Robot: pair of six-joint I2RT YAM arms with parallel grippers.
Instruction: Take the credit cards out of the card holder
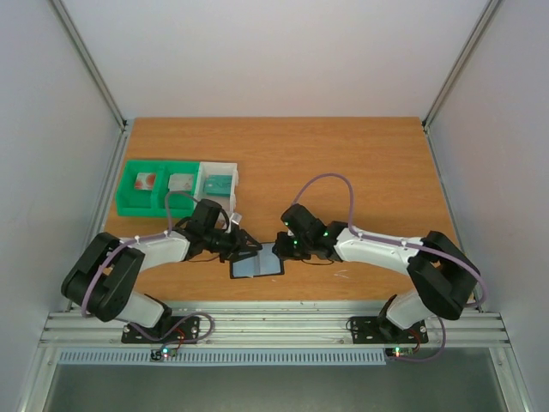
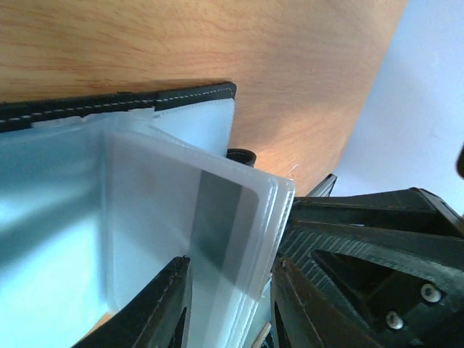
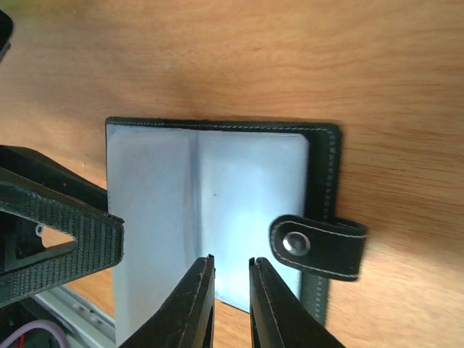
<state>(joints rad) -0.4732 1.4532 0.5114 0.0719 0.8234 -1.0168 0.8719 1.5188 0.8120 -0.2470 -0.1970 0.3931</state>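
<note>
Three trays [image 1: 137,206], green and white, sit well off to the far left, no hindrance. My left gripper [image 2: 230,304] straddles the raised clear pocket leaves; I cannot tell whether it truly pinches them. One grey credit card [image 2: 217,225] shows inside a leaf. I judge it light, stiff and slick, best taken by an exposed edge, as the soft sleeve may cling. The card holder [image 1: 257,264] lies open between my arms. My right gripper [image 3: 230,290], all but closed, sits over its right side, beside the clasp tab [image 3: 319,246].
</note>
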